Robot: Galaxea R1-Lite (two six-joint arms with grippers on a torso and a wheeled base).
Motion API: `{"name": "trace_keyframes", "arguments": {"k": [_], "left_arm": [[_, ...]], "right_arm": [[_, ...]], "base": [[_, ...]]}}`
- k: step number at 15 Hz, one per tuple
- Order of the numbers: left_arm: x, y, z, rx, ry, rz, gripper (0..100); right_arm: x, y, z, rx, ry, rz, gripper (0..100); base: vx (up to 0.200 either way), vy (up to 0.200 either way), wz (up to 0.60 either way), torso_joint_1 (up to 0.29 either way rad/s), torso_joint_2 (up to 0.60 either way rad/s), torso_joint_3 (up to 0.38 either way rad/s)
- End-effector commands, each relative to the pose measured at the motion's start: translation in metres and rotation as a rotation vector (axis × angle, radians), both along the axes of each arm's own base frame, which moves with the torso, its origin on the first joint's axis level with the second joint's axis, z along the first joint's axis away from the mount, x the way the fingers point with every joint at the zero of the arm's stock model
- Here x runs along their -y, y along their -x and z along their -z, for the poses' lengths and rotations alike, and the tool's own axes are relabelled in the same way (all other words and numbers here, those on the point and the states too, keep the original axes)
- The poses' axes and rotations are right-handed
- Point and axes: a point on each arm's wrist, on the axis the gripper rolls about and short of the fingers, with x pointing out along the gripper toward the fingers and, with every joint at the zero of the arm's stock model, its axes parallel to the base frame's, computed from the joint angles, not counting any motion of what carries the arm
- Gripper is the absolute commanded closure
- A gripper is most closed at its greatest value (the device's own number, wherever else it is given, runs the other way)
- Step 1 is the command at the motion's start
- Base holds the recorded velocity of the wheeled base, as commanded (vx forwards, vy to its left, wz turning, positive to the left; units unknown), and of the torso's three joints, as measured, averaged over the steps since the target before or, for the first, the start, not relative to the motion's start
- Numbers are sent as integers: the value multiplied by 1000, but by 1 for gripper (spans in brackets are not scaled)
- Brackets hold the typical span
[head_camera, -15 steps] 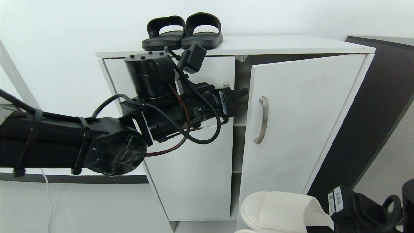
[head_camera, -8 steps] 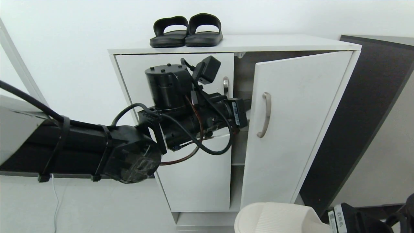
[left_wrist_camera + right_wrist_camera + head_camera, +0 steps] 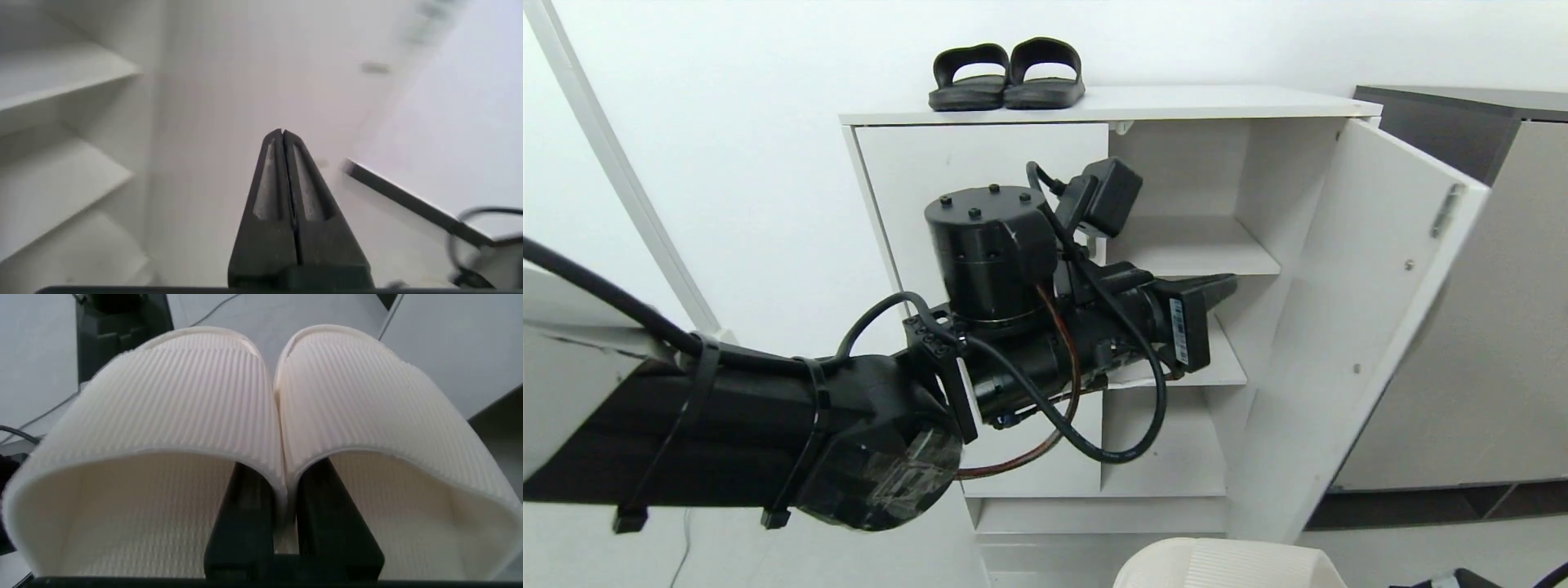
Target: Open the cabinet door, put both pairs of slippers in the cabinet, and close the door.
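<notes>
Holds left end effector (image 3: 1223, 286), clenched and empty, before the cabinet (image 3: 1111, 104) and its shelves (image 3: 1192, 249), right door (image 3: 1347, 327) wide open. Blocks part of the shut left door (image 3: 980, 188) with the left arm (image 3: 768, 425). Grips white slippers (image 3: 270, 433) in right end effector (image 3: 284, 523), low before the cabinet. Leaves black slippers (image 3: 1006, 73) paired atop the cabinet, grey cupboard (image 3: 1462, 327) just beside.

The thick matte-black left arm (image 3: 727, 425) is wearing two black cable ties (image 3: 701, 359). A black cable (image 3: 1127, 457) and a copper-brown cable (image 3: 1013, 468) are looping past its squat black cylindrical joint (image 3: 990, 245), whose cap is showing small screws. A white barcode label (image 3: 1178, 331) is sitting behind the black tapering left tool (image 3: 283, 139).
</notes>
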Motion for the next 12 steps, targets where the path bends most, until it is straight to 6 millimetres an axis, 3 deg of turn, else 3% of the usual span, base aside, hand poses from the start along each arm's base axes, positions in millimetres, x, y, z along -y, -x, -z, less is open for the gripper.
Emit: {"name": "trace_keyframes", "arguments": {"k": [1,5,7,9,10,12], "left_arm": [[-6,-6,-1,10,12,-23,100],[-51,-15,-10,23,21,-137,100],[-113,2,-25,35,10,-267,100],[-167,34,-29,55,-72,-473,100],[-200,71,-28,34,-114,-651,100],[-237,133,-25,20,-111,-828,100]], "right_arm": [[-1,0,0,-1,1,-3,100],[-8,-31,-2,-21,17,164,100],[-13,-70,0,-48,42,468,100],[-24,-101,-2,-64,18,684,100],[-37,-123,-5,-52,-15,884,100],[-51,-147,-6,3,-53,1119,100]], "base": [[0,0,0,0,0,0],[0,0,0,0,0,0],[0,0,0,0,0,0],[0,0,0,0,0,0],[0,0,0,0,0,0],[0,0,0,0,0,0]]}}
